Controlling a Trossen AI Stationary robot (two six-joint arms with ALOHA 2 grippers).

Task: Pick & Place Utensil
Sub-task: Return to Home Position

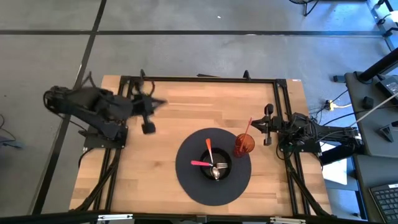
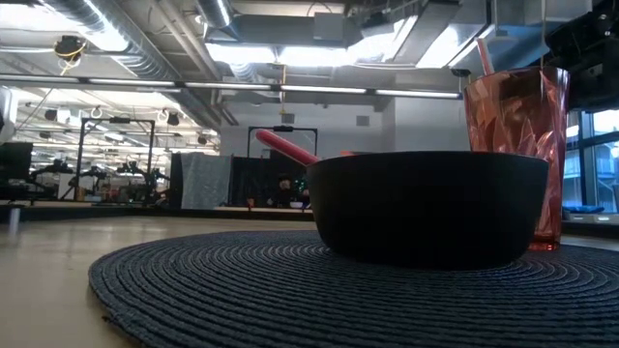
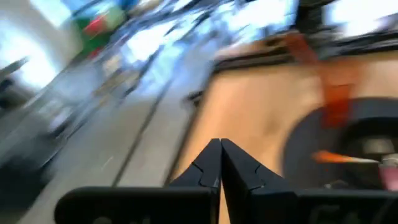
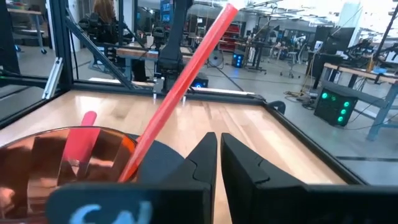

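Currently the black bowl (image 1: pixel 216 168) is sitting at the middle of a round dark placemat (image 1: pixel 186 180) on the wooden table (image 1: pixel 155 162), and it is holding both utensils. The orange spoon (image 1: pixel 209 148) is lying with its handle sticking out over the rim toward the far edge of the table. The pink fork (image 1: pixel 199 163) is lying with its handle reaching over the rim toward the left arm's side, and the working ends of the two are meeting inside the bowl. The orange cup (image 1: pixel 244 146) is standing upright at the placemat's rim, just beside the bowl on the right arm's side. The orange straw (image 1: pixel 249 126) is leaning out of the cup toward the far edge. The right gripper (image 1: pixel 257 124) is hanging at the table's right edge, near the cup but apart from it. Its fingers are drawn almost together with only a thin slit between them, gripping nothing. The left gripper (image 1: pixel 160 103) is hovering over the far left part of the table, well apart from the placemat. Its fingers are pressed tip to tip, and they too are gripping nothing.
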